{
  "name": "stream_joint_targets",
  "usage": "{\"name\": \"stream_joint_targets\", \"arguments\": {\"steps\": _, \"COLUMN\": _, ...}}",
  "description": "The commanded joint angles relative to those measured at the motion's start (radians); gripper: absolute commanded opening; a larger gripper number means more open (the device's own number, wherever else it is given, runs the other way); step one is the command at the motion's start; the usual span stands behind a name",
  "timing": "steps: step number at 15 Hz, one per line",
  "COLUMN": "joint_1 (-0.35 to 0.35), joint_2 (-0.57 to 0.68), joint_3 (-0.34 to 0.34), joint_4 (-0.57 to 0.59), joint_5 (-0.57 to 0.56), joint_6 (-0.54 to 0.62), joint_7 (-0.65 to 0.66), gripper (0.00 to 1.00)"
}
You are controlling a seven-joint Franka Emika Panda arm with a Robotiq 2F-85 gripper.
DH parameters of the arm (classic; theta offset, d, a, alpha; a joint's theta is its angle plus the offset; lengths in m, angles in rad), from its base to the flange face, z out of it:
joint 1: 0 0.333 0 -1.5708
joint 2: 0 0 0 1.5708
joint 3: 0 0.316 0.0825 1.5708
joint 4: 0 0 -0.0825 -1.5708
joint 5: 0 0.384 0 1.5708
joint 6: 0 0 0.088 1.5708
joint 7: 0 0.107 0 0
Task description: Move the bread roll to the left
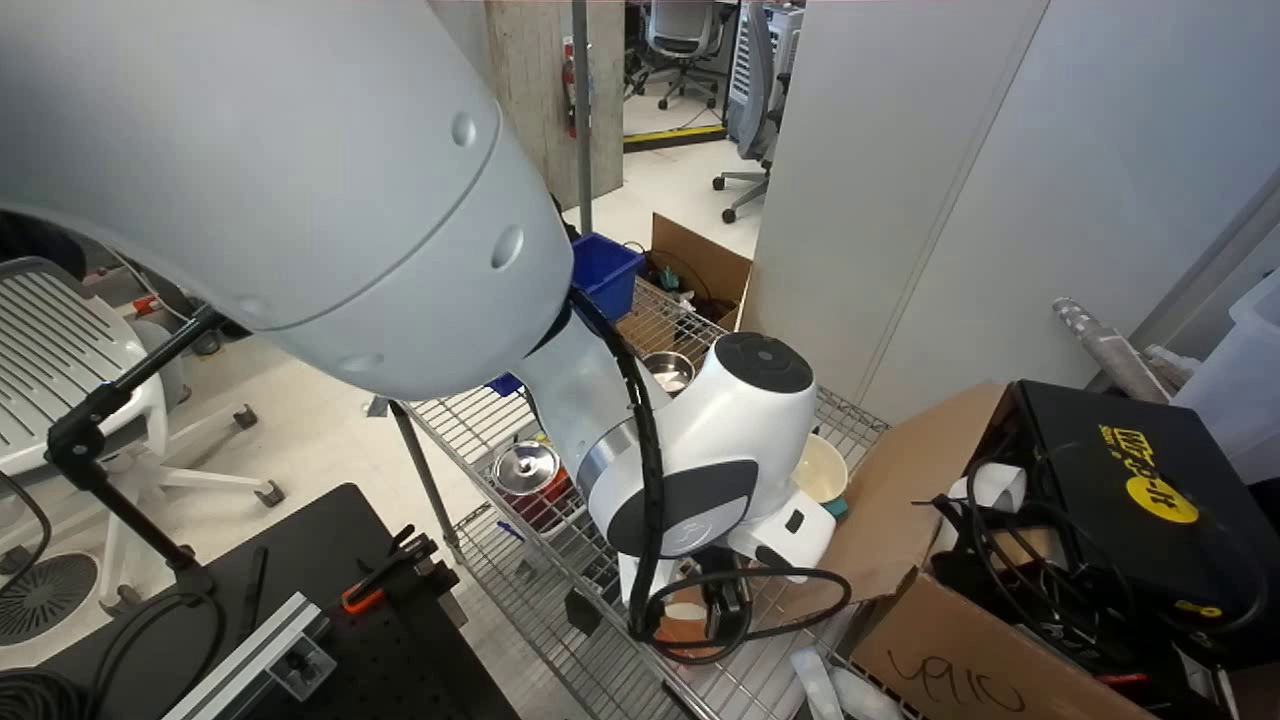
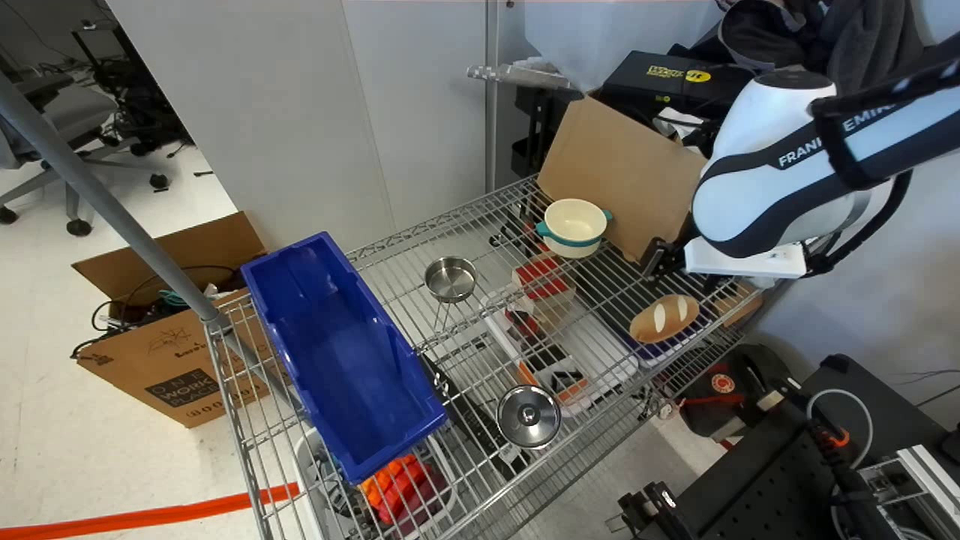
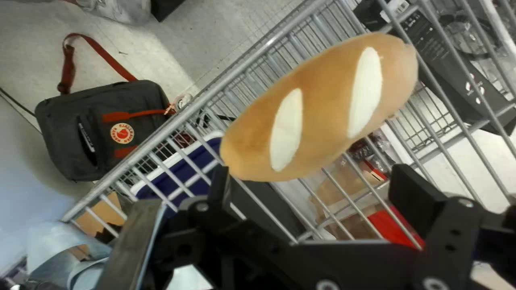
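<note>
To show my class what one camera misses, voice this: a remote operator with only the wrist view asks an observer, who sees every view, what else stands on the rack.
Operator: My wrist view shows the bread roll beyond the open end effector. Any cookware elsewhere on the rack?
Observer: Yes, in both exterior views: a cream-and-teal pot.
Operator: Any bin at the bread roll's level?
Observer: A bright blue bin, toward the opposite end of the rack.

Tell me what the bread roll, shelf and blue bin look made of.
Bread roll: perhaps foam or plastic, matte; smooth skin and clean pale slashes suggest a toy.
Shelf: likely metal wire; its rods show a silvery sheen.
Blue bin: probably moulded plastic, semi-gloss, with soft highlights and rounded edges.
</note>
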Motion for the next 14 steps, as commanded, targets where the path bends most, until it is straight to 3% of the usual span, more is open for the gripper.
{"name": "stream_joint_targets", "arguments": {"steps": 1, "joint_1": -0.013, "joint_2": 0.08, "joint_3": 0.039, "joint_4": 0.068, "joint_5": 0.093, "joint_6": 0.046, "joint_7": -0.014, "gripper": 1.0}}
{"name": "stream_joint_targets", "arguments": {"steps": 8, "joint_1": -0.021, "joint_2": 0.17, "joint_3": 0.044, "joint_4": 0.097, "joint_5": 0.19, "joint_6": -0.087, "joint_7": 0.016, "gripper": 1.0}}
{"name": "stream_joint_targets", "arguments": {"steps": 9, "joint_1": -0.024, "joint_2": 0.176, "joint_3": 0.039, "joint_4": 0.104, "joint_5": 0.196, "joint_6": -0.095, "joint_7": 0.02, "gripper": 0.75}}
{"name": "stream_joint_targets", "arguments": {"steps": 11, "joint_1": -0.031, "joint_2": 0.176, "joint_3": 0.034, "joint_4": 0.113, "joint_5": 0.205, "joint_6": -0.11, "joint_7": 0.023, "gripper": 0.68}}
{"name": "stream_joint_targets", "arguments": {"steps": 14, "joint_1": -0.042, "joint_2": 0.135, "joint_3": 0.054, "joint_4": 0.117, "joint_5": 0.231, "joint_6": -0.141, "joint_7": 0.001, "gripper": 0.43}}
